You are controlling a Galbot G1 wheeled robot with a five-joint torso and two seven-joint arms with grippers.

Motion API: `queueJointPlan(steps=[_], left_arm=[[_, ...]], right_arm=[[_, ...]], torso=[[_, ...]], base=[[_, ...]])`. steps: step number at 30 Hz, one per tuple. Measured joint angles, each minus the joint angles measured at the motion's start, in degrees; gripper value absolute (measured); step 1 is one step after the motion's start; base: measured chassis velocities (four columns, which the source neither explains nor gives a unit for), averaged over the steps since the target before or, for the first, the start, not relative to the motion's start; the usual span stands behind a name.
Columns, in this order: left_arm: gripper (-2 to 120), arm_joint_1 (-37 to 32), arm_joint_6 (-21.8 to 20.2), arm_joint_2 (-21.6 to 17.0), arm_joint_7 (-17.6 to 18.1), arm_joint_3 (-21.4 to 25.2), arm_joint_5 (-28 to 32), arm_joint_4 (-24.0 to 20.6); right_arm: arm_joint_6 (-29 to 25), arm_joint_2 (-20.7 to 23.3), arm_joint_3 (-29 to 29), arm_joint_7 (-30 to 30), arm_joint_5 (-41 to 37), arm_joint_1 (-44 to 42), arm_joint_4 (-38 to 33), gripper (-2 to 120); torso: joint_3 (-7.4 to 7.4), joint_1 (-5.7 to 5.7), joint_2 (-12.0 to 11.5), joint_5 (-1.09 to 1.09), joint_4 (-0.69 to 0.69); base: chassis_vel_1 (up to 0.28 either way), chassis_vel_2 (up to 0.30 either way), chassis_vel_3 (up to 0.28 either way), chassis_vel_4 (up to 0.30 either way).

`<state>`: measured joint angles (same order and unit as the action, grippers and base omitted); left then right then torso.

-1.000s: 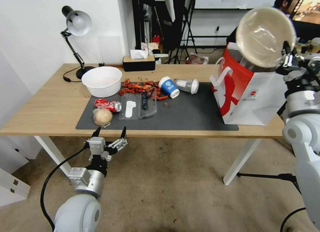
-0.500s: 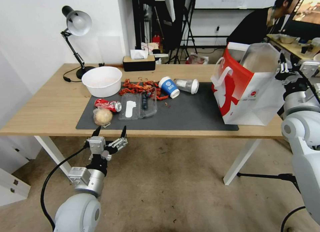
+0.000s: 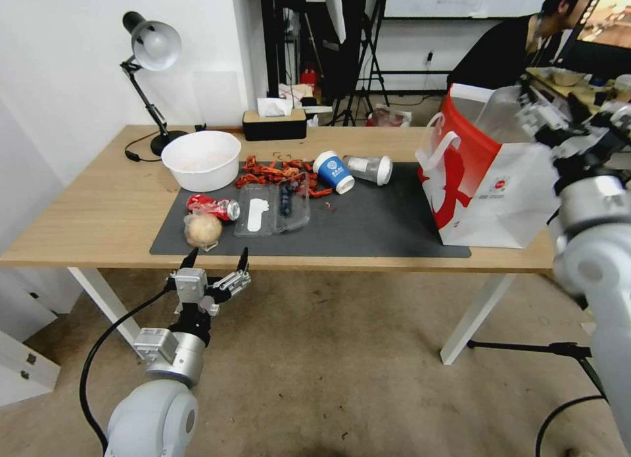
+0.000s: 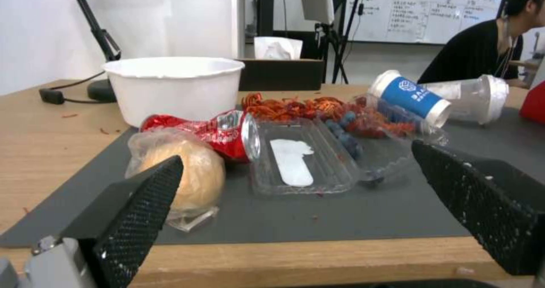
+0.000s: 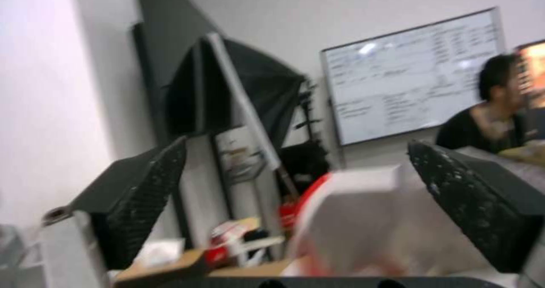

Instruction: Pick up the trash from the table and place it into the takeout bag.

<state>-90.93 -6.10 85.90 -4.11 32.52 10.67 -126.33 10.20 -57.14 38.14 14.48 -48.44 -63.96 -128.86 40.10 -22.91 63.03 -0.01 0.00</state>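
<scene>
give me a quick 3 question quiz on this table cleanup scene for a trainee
1. True or false: the blue paper cup lies on its side on the dark mat.
2. Which item lies nearest the left gripper? A) clear plastic cup B) plastic-wrapped tan ball C) white bowl
3. Fill in: the right gripper is open and holds ____ beside the takeout bag.

Key
1. True; it lies next to the clear plastic cup.
2. B; the ball sits at the mat's near corner, just beyond the open left gripper, which is below the table edge.
3. Nothing; the right wrist view shows its fingers spread with nothing between them.
</scene>
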Motion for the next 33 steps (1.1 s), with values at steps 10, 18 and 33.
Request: queueJointPlan(steps=[10, 18, 33], left_arm=[[100, 0.25, 0.78, -0.03, -0.01, -0.16, -0.03, 0.71], [100, 0.64, 1.49, -0.20, -0.04, -0.16, -0.03, 1.64], [100, 0.82, 2.58, -0.55, -0.04, 0.21, 0.02, 2.38]], right_arm=[[-3.22, -6.16, -5.41, -0.94, 15.59, -15.60, -5.17, 100], [-12.36, -8.88, -9.73, 0.07, 26.17, -25.97, -1.46, 100], [-20.81, -12.96, -17.20, 1.19, 33.27, -31.13, 7.19, 100]], torso=[[-0.01, 0.00, 0.00, 0.01, 0.00], [-0.01, 0.00, 0.00, 0.01, 0.00], [0.00, 0.00, -0.01, 0.01, 0.01]], base=[[0.000, 0.000, 0.000, 0.000], [0.000, 0.000, 0.000, 0.000], [0.000, 0.000, 0.000, 0.000]])
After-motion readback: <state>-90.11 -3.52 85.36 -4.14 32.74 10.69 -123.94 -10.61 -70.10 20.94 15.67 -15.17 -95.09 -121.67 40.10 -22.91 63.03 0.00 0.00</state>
